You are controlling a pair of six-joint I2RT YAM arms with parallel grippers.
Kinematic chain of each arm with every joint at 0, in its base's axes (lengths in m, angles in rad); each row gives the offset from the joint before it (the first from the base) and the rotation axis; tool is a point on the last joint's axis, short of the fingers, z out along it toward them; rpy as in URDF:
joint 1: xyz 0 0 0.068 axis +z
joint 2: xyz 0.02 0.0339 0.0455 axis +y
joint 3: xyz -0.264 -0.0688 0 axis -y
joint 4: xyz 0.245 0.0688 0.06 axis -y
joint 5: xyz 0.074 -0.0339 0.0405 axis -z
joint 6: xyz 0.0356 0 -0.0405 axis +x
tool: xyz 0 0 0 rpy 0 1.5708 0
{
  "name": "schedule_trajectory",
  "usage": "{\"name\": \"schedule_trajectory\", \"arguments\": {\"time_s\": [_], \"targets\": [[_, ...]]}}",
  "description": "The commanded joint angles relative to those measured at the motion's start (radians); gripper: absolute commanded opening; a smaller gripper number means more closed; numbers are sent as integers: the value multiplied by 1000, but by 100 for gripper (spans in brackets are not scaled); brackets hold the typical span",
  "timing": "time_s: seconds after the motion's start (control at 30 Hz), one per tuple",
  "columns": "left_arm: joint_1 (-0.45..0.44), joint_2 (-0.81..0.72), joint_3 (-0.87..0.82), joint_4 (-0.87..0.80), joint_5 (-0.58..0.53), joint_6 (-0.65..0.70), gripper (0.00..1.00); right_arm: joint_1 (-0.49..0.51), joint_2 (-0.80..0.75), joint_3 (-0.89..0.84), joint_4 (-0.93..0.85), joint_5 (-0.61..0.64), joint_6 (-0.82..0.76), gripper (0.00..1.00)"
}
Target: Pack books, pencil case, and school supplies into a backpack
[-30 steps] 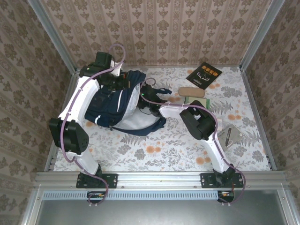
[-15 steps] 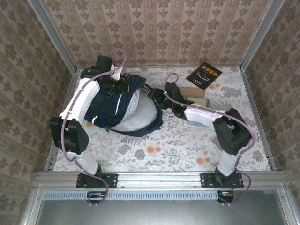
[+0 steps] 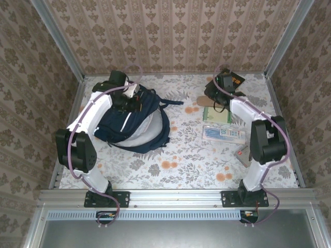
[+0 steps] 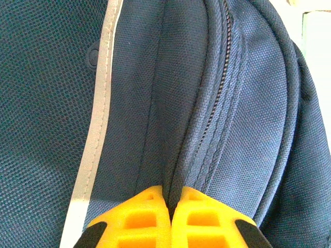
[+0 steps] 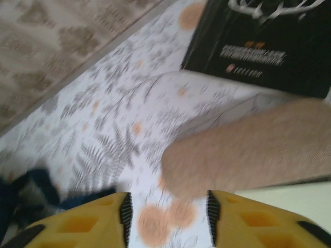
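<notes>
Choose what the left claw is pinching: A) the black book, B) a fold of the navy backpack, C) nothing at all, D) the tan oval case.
B: the left wrist view shows the left claw shut on a fold of the navy backpack, just beside its zipper.

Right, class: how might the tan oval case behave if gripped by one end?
The tan oval case has a woven-looking surface, so probably grippy and slightly squashy. Long and rounded, held at one end it may droop or swing.
</notes>
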Motion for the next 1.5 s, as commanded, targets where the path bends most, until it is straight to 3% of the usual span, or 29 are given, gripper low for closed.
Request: {"name": "schedule_trajectory", "arguments": {"time_s": [0.0,0.17,0.43,0.67,0.8,1.07,1.27,1.47], "targets": [[-10,-26,-6,15,0,-12,0,-33,106,140,-140,86,-57,24],[-32,-12,12,7,-5,-13,0,-85,295,350,-225,112,-33,8],[-36,7,17,4,-3,-18,0,-133,529,623,-351,27,-43,7],[-42,23,26,4,4,-23,0,-143,694,857,-570,84,22,7],[-44,28,28,2,3,-24,0,-128,783,970,-658,-24,11,7],[-47,51,43,6,7,-27,0,-7,751,873,-655,-167,-21,7],[-46,65,47,3,-23,-37,0,79,658,691,-602,-232,-23,8],[-32,80,22,16,-67,-53,9,139,536,475,-528,-282,-30,8]]}}
